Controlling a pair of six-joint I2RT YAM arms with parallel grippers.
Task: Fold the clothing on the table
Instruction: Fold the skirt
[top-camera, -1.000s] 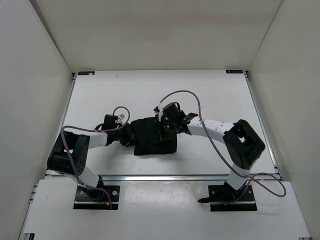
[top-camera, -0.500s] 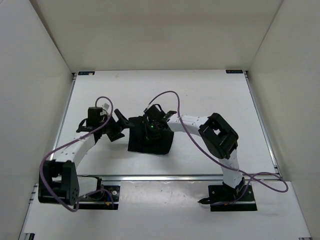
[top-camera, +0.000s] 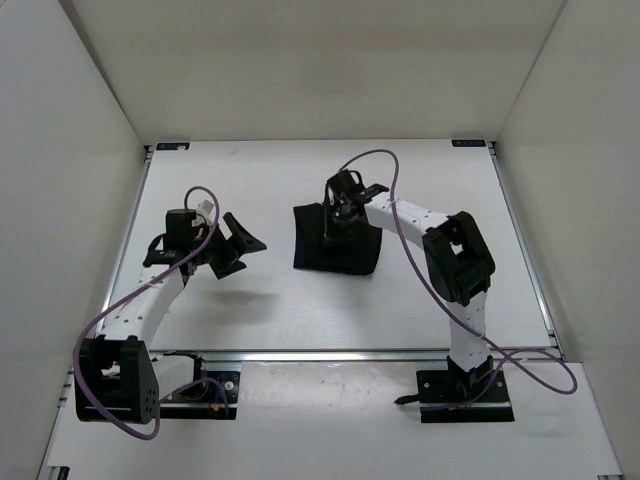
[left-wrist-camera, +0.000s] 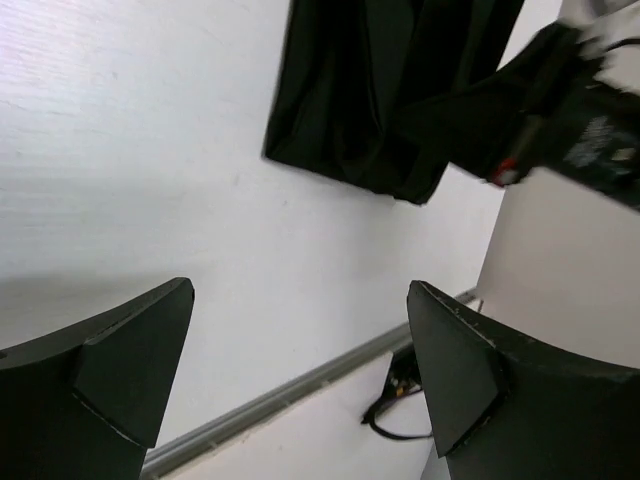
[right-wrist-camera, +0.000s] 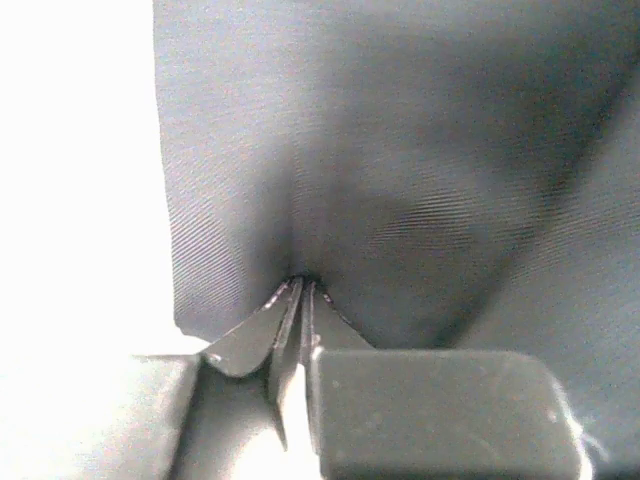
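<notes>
Okay, I'm looking at the table (top-camera: 430, 180), which is carrying the clothing (top-camera: 335, 255) near its middle, lying bunched into a rough black rectangle. I'm seeing the right gripper (right-wrist-camera: 300, 285) over the table's middle, reaching down onto the far edge of the fabric, jaws pinching tight on a fold of it. I'm watching the left gripper (top-camera: 243, 252) hanging over the table's left half, jaws standing wide apart, gripping nothing, bare tabletop showing between its fingers (left-wrist-camera: 130, 350).

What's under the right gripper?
Under the right gripper: the clothing, pinched in its shut tips, on the table. Anything beneath the fabric is hidden.
</notes>
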